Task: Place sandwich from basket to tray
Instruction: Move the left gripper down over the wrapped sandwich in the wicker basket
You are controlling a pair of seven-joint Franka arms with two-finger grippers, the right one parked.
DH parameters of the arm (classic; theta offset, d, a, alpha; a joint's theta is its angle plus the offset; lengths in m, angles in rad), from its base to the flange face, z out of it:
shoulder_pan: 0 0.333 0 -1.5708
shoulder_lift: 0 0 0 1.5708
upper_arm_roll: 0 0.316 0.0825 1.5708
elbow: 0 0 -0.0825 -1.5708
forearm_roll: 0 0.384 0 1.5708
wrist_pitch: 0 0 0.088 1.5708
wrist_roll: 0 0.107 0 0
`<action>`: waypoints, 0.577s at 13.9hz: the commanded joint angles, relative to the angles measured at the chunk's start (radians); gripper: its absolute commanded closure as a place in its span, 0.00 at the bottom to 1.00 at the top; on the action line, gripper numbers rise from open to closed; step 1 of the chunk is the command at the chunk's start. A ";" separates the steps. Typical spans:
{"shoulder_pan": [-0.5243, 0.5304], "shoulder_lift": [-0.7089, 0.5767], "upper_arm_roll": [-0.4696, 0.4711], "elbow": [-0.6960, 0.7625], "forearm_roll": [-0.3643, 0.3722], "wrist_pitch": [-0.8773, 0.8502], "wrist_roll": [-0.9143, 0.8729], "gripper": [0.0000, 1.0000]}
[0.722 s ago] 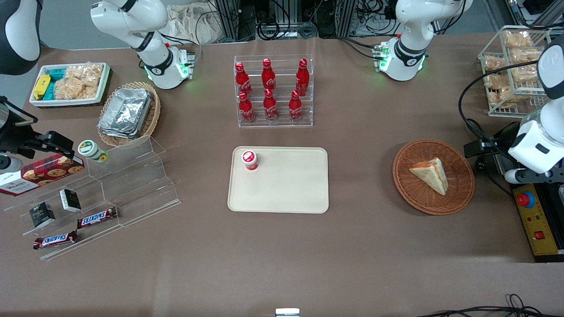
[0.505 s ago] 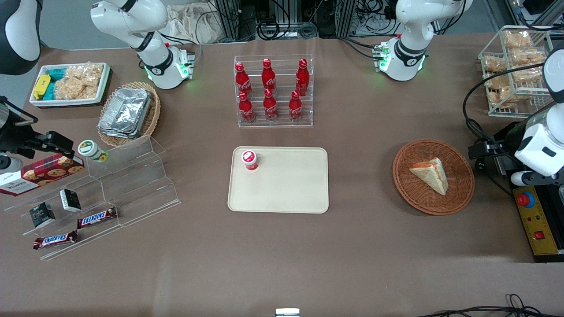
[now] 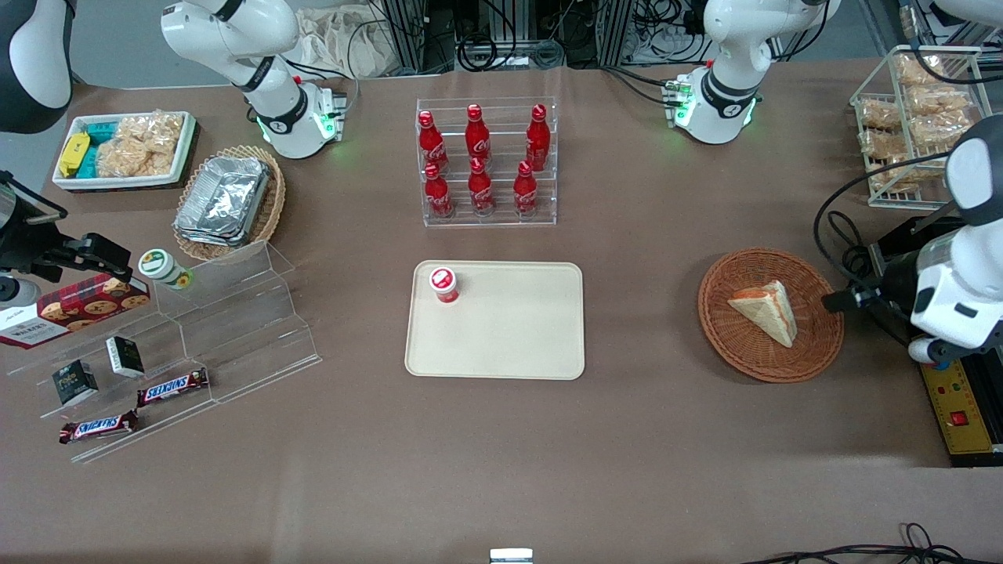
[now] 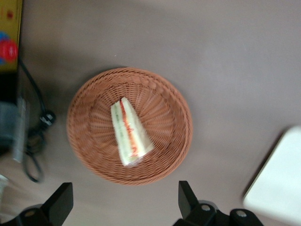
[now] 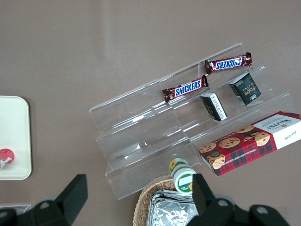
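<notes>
I still have the reach to make. The sandwich point(image 3: 764, 312) lies in the wicker basket point(image 3: 721, 329), at about 3 o'clock from the tray point(image 3: 501, 345) in the front view. I would centre over the wedge, turn the wrist so the fingers point(image 4: 60, 203) span the two bread faces, then descend gently so as not to crush it. My gripper point(image 4: 124, 206) hangs above the basket's edge, jaws spread wide, holding and touching nothing.
</notes>
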 commanded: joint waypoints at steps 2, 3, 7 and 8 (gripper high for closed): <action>-0.022 -0.009 -0.002 -0.134 0.006 0.149 -0.320 0.00; -0.022 -0.011 -0.002 -0.176 0.006 0.203 -0.374 0.00; -0.020 -0.061 0.001 -0.343 0.007 0.320 -0.495 0.00; -0.020 -0.080 0.001 -0.395 0.021 0.366 -0.503 0.00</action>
